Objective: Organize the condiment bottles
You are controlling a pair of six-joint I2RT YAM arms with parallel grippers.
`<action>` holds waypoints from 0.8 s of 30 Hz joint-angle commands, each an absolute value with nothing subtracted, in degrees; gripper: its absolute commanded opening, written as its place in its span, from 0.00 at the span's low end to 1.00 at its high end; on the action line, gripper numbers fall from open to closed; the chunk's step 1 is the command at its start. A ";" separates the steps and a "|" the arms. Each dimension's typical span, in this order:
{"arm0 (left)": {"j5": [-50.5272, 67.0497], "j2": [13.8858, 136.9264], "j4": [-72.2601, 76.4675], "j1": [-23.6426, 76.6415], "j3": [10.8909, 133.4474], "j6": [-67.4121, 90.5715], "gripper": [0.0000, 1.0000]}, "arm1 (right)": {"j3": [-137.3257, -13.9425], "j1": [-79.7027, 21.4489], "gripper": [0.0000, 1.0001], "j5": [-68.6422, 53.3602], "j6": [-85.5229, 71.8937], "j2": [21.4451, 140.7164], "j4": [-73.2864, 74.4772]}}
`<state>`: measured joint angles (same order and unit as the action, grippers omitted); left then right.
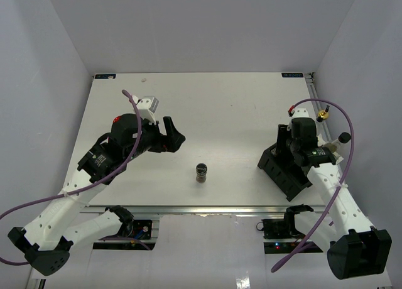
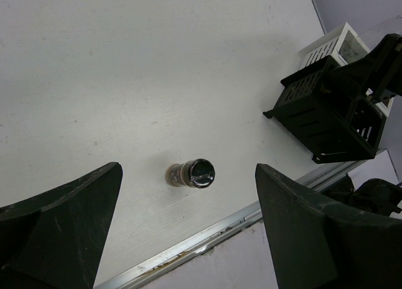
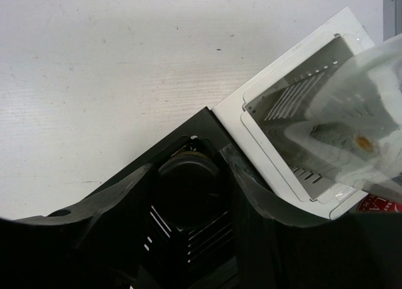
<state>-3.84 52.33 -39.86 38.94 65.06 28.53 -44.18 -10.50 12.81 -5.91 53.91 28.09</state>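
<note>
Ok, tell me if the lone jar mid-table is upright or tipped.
Upright. The jar stands on its base with its black lid facing up; nothing touches it.

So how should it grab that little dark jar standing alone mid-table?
The small jar stands upright with bare table all around it, so the open left gripper could probably come straight down from above and close on its round body just under the black lid.

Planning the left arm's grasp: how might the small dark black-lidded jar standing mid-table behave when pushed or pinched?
The small dark black-lidded jar looks rigid, probably not deforming. Upright on a narrow base, it may tip under a side push; being round, it could then roll. Its glossy lid may be slippery.
</note>
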 commanded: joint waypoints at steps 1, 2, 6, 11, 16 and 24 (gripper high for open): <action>-3.69 51.24 -39.29 38.67 65.47 28.65 0.98 | -43.68 -10.11 0.58 14.15 -5.98 53.87 25.14; -3.65 51.28 -39.36 38.67 65.63 28.65 0.98 | -43.87 -10.15 0.59 14.23 -5.94 53.95 25.25; -3.67 51.48 -39.62 38.67 66.19 28.58 0.98 | -44.61 -10.11 0.60 14.33 -5.82 54.28 25.69; -3.78 52.09 -39.90 38.67 67.10 28.39 0.98 | -48.24 -10.20 0.59 13.56 -5.50 54.55 28.12; -3.78 52.67 -39.67 38.67 67.97 28.50 0.98 | -55.35 -10.46 0.58 7.82 -4.92 54.12 33.30; -6.13 53.67 -39.76 38.67 69.33 29.28 0.98 | -62.76 -20.87 0.63 -3.53 -5.65 54.04 35.74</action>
<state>-4.25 53.73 -40.04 38.93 66.48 28.53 -58.84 -14.43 3.93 -5.43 54.53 34.33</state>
